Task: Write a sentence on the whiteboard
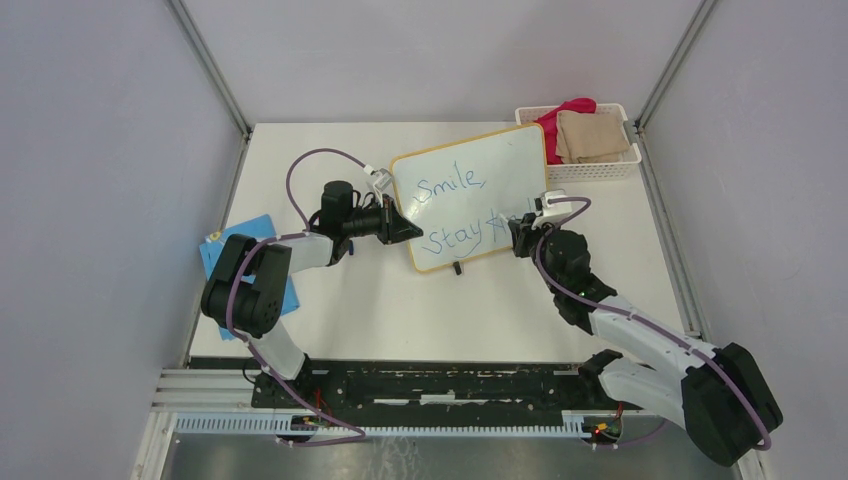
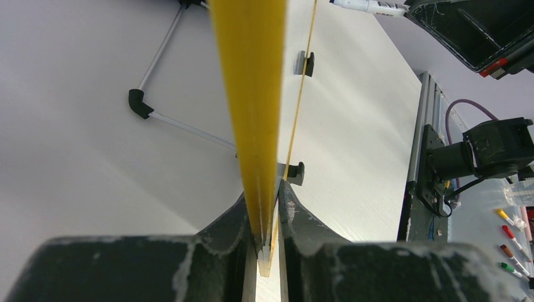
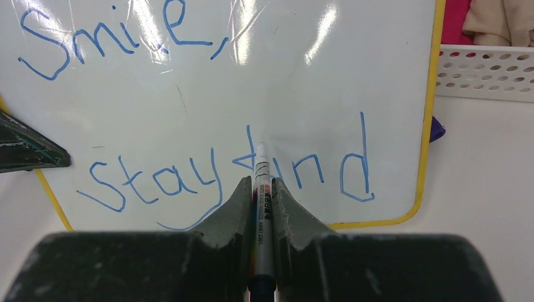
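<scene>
While the white rectangular whiteboard [image 1: 500, 160] with its thin yellow-orange frame sat near the middle of the pale table [image 1: 400, 310], rotated slightly anticlockwise, the left gripper [image 2: 267, 207] was clenched on the board's left edge, the yellow frame pinched between both fingers. The right gripper [image 3: 258, 189] grasped a slim white marker [image 3: 261, 182] lengthwise between its fingers, and the marker's tip hovered just off the board near the first letter after "Stay". The blue handwritten sentence [image 1: 447, 240] ran in two lines, "Smile," above and "Stay kind" below, with the lower line ending close to the right frame. Behind the board's far right corner stood a white perforated plastic basket [image 1: 600, 170] holding a folded beige cloth [image 1: 592, 135] and a pink cloth [image 1: 560, 112]. Near the table's left edge, a blue card [image 1: 225, 250] lay partly hidden under the left arm.
</scene>
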Controlling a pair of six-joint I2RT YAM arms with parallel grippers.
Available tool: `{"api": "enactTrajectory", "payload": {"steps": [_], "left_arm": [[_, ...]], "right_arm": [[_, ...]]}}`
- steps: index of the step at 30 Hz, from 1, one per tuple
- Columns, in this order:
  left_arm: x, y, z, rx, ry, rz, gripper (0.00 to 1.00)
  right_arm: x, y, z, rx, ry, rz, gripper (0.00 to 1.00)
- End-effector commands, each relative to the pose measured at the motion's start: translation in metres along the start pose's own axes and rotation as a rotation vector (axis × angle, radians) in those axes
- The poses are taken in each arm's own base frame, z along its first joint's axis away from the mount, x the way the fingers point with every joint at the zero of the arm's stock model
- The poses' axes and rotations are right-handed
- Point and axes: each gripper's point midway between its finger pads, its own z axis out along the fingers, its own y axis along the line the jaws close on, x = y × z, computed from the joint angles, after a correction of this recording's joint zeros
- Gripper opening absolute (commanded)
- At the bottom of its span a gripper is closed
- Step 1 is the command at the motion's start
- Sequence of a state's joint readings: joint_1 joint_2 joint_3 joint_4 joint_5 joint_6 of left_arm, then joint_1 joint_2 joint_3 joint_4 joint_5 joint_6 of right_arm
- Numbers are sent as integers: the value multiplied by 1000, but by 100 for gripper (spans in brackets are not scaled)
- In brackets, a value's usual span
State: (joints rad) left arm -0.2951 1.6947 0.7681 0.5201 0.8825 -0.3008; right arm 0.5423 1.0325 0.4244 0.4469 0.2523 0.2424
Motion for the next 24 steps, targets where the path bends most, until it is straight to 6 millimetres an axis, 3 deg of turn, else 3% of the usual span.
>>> {"api": "enactTrajectory", "payload": {"steps": [1,24], "left_arm": [[20,12,2,-72,64,9,2],[21,13,2,-73,69,8,2]], "right_arm": [[-29,2,6,17,-79,29,0],[-22,-2,16,41,-60,31,0]]}}
